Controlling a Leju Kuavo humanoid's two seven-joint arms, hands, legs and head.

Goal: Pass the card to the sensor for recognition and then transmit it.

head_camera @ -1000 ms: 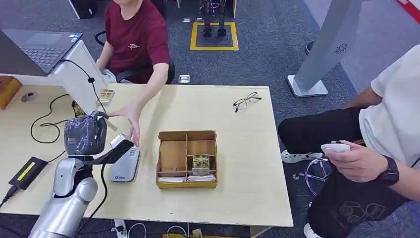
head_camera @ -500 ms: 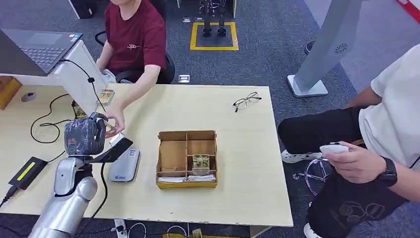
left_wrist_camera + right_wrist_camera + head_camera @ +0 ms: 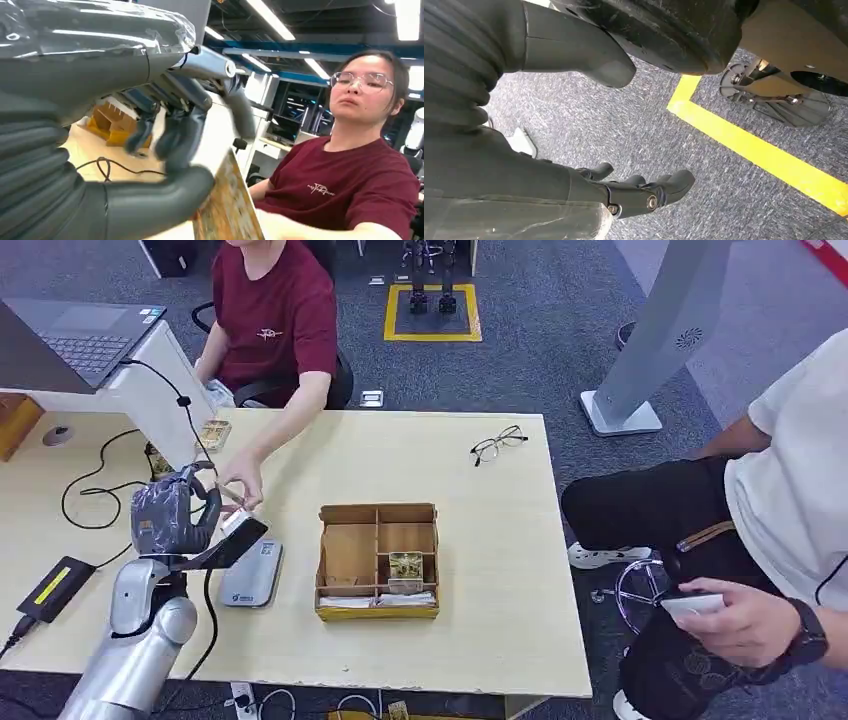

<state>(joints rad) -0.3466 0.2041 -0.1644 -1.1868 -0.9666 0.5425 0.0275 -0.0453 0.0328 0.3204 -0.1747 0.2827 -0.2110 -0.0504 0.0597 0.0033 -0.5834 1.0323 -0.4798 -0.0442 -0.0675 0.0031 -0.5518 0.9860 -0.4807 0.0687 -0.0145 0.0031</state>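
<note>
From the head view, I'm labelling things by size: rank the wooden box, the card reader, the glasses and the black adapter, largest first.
1. Box
2. Reader, partly hidden
3. and 4. Adapter and glasses: too alike to rank.

silver left arm (image 3: 135, 640), plastic-wrapped grey hand (image 3: 175, 512), ribbed cover.

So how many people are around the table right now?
2: one person in a dark red shirt seated at the far side, reaching toward the robot's left hand; another in a white top at the right side, holding something white.
</note>
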